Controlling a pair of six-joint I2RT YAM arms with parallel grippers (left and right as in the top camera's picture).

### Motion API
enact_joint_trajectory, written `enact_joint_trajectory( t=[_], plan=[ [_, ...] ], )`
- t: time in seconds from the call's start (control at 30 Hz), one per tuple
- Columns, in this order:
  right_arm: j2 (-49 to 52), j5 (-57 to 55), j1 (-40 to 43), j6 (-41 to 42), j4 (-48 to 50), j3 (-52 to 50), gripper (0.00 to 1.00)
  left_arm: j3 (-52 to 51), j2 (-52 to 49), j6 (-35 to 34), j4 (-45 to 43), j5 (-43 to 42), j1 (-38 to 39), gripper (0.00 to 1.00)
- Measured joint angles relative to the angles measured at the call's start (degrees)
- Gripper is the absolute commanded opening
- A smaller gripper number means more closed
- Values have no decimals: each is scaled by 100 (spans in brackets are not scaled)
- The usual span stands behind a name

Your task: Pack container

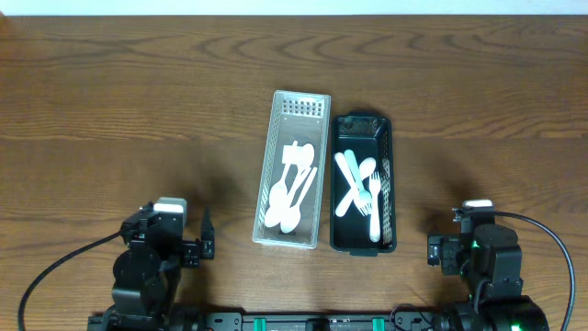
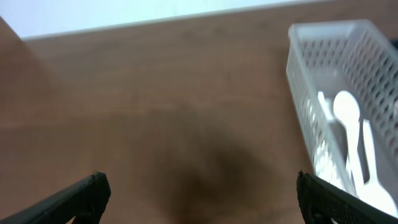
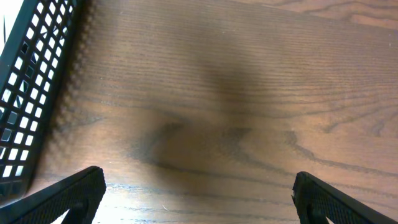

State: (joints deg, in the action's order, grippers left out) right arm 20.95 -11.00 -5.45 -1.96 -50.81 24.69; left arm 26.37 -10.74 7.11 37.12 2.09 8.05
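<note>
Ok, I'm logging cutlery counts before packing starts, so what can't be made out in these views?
Overhead: the white utensils overlap in the white basket, too small to count.
Left wrist: blurred; that basket is cut off by the right edge.
Right wrist: only a corner of the black basket shows, cut by the left edge; its cutlery is out of view.

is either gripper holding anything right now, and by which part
Nothing is held: the left gripper and right gripper both stand open and empty above the brown wooden table.
</note>
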Motion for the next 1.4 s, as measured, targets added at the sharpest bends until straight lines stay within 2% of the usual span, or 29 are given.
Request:
enact_joint_trajectory(
  t=[0.37,0.7,0.8,1.0,1.07,1.4],
  plan=[
    [-289,2,-2,0,-46,-2,99,0,-2,0,1493,0,0,98],
    [-1928,140,0,0,-79,-7,99,0,0,-2,1722,0,0,98],
    [-2024,476,0,-37,774,-188,99,-2,-2,-2,1731,0,0,98],
    [-2026,940,2,-356,4225,-1764,99,-7,0,-2,1746,-2,0,98],
    [-2031,1005,2,-463,4813,-2201,99,-11,0,-2,1749,-2,0,98],
    [-2015,1113,2,-693,4671,-2426,99,-11,0,-2,1753,-2,0,98]
  ],
)
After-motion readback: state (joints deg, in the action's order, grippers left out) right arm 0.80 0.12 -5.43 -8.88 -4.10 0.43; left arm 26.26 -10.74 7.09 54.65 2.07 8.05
